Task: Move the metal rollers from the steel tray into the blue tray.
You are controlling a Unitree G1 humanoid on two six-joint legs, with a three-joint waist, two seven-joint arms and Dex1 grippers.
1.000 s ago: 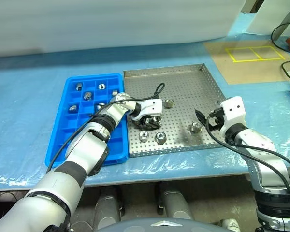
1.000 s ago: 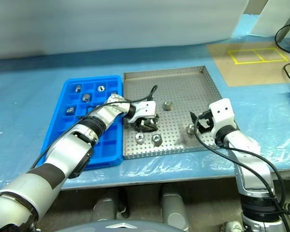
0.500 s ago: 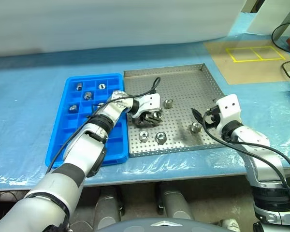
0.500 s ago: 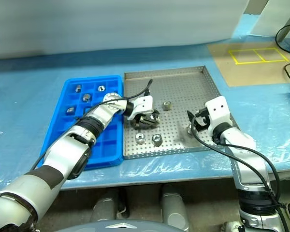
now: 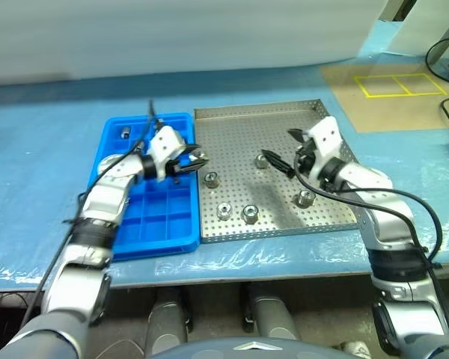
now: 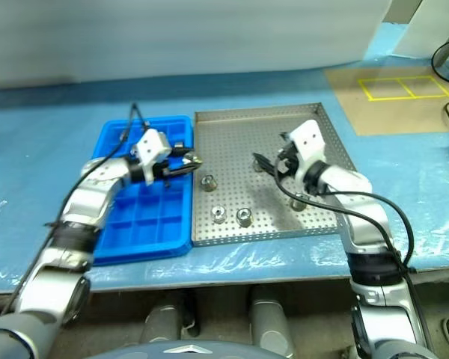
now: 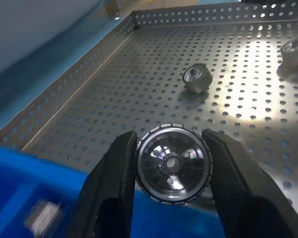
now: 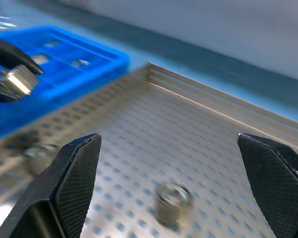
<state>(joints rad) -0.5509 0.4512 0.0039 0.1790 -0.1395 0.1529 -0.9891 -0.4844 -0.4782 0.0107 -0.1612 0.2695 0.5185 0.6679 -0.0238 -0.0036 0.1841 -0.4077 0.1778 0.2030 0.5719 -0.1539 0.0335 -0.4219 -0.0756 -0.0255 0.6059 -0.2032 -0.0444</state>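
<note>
Metal rollers are lying mid-frame in the steel tray; left hand is clamping one over the blue tray for dropping, right hand hovering spread.

Steel tray, five loose rollers

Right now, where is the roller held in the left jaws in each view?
Left eye view: held roller over the border between blue tray and steel tray.
Right eye view: same border.
Left wrist view: between the jaws.
Right wrist view: against the blue tray.
Shared landmark: that tray border.
</note>
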